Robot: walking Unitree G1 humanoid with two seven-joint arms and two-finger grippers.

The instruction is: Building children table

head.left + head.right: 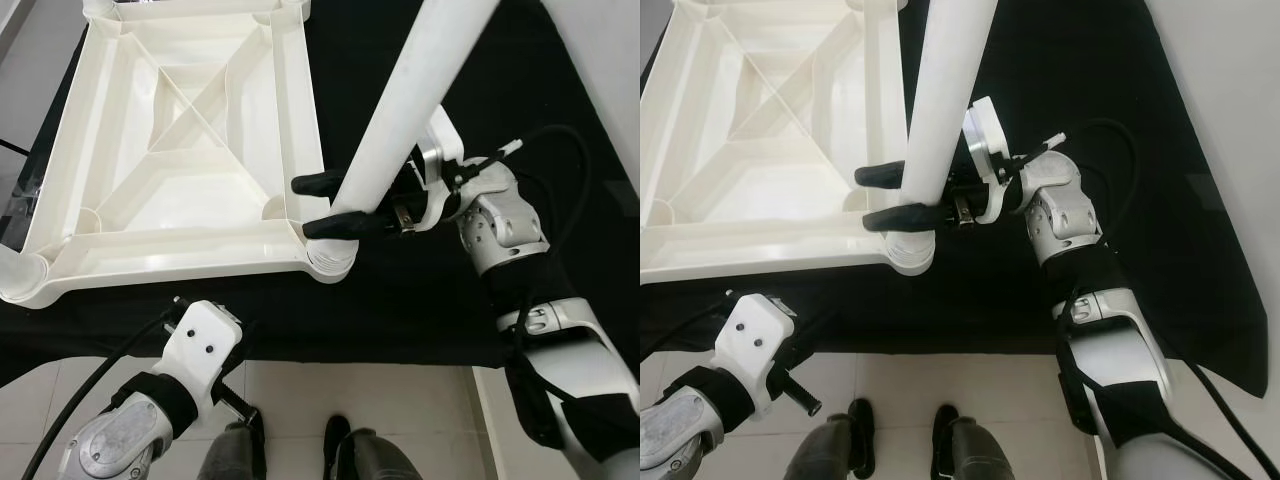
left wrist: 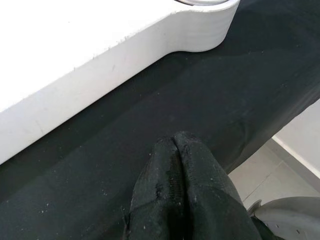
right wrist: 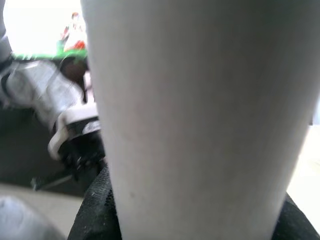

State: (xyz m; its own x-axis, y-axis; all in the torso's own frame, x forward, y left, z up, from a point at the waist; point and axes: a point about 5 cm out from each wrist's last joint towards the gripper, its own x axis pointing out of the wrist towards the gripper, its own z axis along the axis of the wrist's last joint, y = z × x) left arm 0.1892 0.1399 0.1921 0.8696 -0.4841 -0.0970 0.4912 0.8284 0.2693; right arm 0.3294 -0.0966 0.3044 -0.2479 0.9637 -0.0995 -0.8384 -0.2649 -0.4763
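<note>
Claw on the left arm (image 1: 247,405) is hanging low at the near edge of the black-covered tabletop (image 1: 420,310), its two fingers (image 2: 180,200) pressed together with nothing between them, idle above the pale tiled floor (image 1: 400,400). Just past it, the white plastic children's table top (image 1: 180,140) is lying upside down on the black cloth, its ribbed underside facing up, with round leg sockets at the corners. At the near right corner socket (image 1: 330,262), the right claw (image 1: 322,207) is gripping a white cylindrical table leg (image 1: 420,90) near its lower end, one black finger on each side, closed firmly around it. The leg is leaning up and away to the right, its foot sitting at or just above the socket; whether it is seated cannot be told.

Judged from here, the main risk is the tilt: pushing down while the leg is slanting could jam it against the socket rim or skid the light table top across the cloth. The smooth tube could also be slipping through the fingers under load, since the grip is low and the long upper part is unsupported.
</note>
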